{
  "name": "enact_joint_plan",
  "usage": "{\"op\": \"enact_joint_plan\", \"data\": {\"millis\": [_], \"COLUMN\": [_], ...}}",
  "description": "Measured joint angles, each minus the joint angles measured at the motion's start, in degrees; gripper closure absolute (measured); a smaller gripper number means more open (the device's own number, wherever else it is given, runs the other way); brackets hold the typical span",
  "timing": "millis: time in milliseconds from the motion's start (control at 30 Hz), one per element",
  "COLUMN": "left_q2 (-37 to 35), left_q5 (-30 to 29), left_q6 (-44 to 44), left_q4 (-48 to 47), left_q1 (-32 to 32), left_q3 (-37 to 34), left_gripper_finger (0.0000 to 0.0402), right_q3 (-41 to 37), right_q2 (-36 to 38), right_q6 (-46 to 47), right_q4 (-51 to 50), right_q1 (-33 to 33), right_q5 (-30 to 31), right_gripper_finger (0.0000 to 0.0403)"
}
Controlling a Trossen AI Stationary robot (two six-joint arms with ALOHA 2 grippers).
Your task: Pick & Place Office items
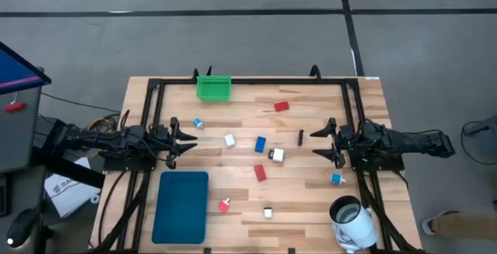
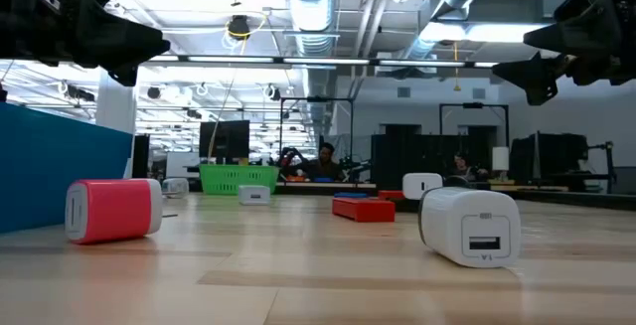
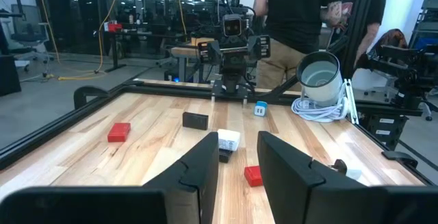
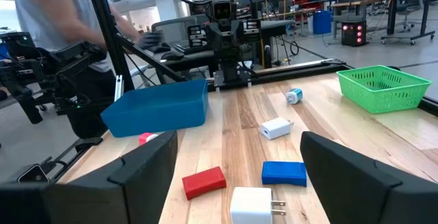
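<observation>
Small office pieces lie scattered on the wooden table between my two arms: a red block (image 1: 281, 106), a blue block (image 1: 260, 144), a black block (image 1: 300, 137), a second red block (image 1: 260, 172), white bits (image 1: 230, 140) (image 1: 276, 154) (image 1: 268, 212), cyan bits (image 1: 199, 123) (image 1: 336, 179) and a pink-red bit (image 1: 224, 205). My left gripper (image 1: 189, 137) (image 3: 238, 157) hangs open above the table's left side, near the cyan bit. My right gripper (image 1: 318, 143) (image 4: 239, 145) hangs open at the right side, beside the black block. Neither touches anything.
A green bin (image 1: 213, 88) stands at the far edge and a teal tray (image 1: 181, 206) lies near the left front. A white mug-like cylinder (image 1: 353, 221) with a coiled cable sits at the right front corner. A black frame (image 1: 256, 81) rims the table. People stand beyond the table.
</observation>
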State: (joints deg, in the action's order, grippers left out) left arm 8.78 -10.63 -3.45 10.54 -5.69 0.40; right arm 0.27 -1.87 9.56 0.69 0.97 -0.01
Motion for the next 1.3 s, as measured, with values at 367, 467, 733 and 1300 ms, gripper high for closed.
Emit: {"op": "enact_joint_plan", "data": {"millis": [367, 467, 733, 1300], "left_q2": [0.00, 0.02, 0.00, 0.13], "left_q5": [0.00, 0.00, 0.00, -0.55], "left_q6": [0.00, 0.00, 0.00, 3.27], "left_q4": [-0.02, -0.01, 0.00, 0.85], "left_q1": [-0.02, -0.02, 0.00, 0.06], "left_q3": [0.00, -0.01, 0.00, 0.00], "left_gripper_finger": [0.0302, 0.0302, 0.0302, 0.0302], "right_q3": [0.02, 0.01, 0.01, 0.00], "right_q2": [0.02, 0.01, 0.00, 0.00], "right_q6": [0.00, 0.00, 0.00, 0.00], "right_q4": [0.00, 0.00, 0.00, 0.00], "right_q1": [0.02, 0.00, 0.02, 0.00], "right_q5": [0.00, 0.01, 0.02, 0.00], "right_gripper_finger": [0.0101, 0.0101, 0.0101, 0.0101]}}
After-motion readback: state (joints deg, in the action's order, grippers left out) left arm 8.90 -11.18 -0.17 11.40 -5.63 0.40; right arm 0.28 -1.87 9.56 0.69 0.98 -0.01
